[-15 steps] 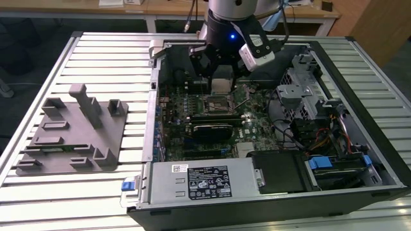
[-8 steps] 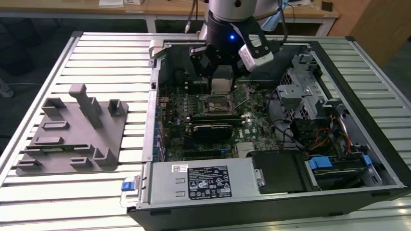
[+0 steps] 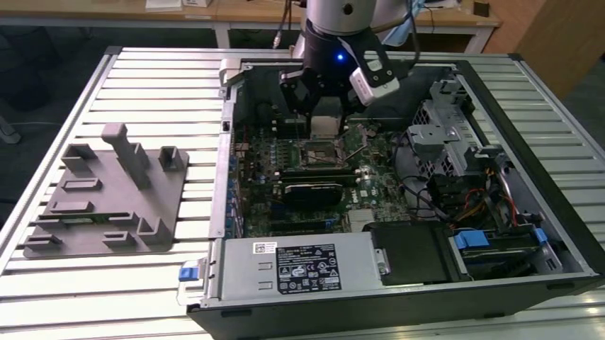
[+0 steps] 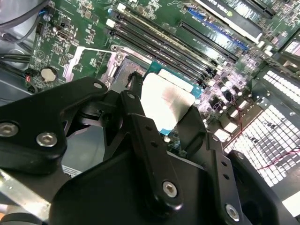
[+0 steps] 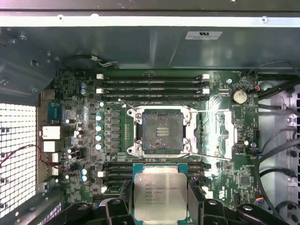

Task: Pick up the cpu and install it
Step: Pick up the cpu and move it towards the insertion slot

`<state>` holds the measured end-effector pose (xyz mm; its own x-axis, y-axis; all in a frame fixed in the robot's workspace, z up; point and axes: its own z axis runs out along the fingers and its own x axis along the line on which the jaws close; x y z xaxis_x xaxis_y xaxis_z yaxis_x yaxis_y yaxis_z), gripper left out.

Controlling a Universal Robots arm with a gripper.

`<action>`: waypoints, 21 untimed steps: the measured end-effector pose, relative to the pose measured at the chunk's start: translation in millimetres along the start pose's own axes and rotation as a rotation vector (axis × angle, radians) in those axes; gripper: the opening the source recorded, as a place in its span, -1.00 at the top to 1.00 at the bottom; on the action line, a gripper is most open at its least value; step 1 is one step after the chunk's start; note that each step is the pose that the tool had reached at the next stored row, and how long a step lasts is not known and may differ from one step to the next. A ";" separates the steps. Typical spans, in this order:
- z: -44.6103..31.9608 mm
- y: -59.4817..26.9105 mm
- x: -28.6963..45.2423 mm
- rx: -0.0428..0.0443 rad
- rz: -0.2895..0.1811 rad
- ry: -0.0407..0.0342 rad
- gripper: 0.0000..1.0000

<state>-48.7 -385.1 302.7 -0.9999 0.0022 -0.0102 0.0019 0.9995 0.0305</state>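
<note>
The cpu [image 5: 159, 193], a flat square chip with a silvery top and a green rim, sits between the two black fingers of my gripper [image 5: 159, 208], which is shut on it. In the second wrist view the cpu [image 4: 165, 99] shows as a pale square held between the fingers [image 4: 136, 110]. It hangs above the motherboard, a short way off from the open socket [image 5: 159, 131], whose metal frame is bare inside. In the exterior view my gripper [image 3: 324, 122] hovers inside the open computer case, just behind the socket [image 3: 319, 151].
The case [image 3: 529, 106] lies open on a slatted metal table [image 3: 142, 78]. Memory slots [image 5: 152, 86] flank the socket on both sides. A power supply [image 3: 293, 265] and drive bays with cables [image 3: 472, 205] fill the near and right parts. A grey holder block [image 3: 104, 195] stands at the exterior view's left.
</note>
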 end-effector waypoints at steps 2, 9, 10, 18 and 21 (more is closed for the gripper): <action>1.8 1.5 -0.2 0.0000 -0.003 0.0001 -0.09; 8.1 10.8 -0.2 -0.0001 -0.014 0.0005 -0.09; 9.0 12.3 -0.2 -0.0001 -0.016 0.0005 -0.09; 16.6 22.0 -0.3 -0.0002 -0.028 0.0010 -0.09; 19.2 24.7 -0.3 -0.0002 -0.029 0.0010 -0.09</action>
<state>-48.2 -359.9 284.3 -0.9996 -0.0267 -0.0101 -0.0270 0.9992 0.0304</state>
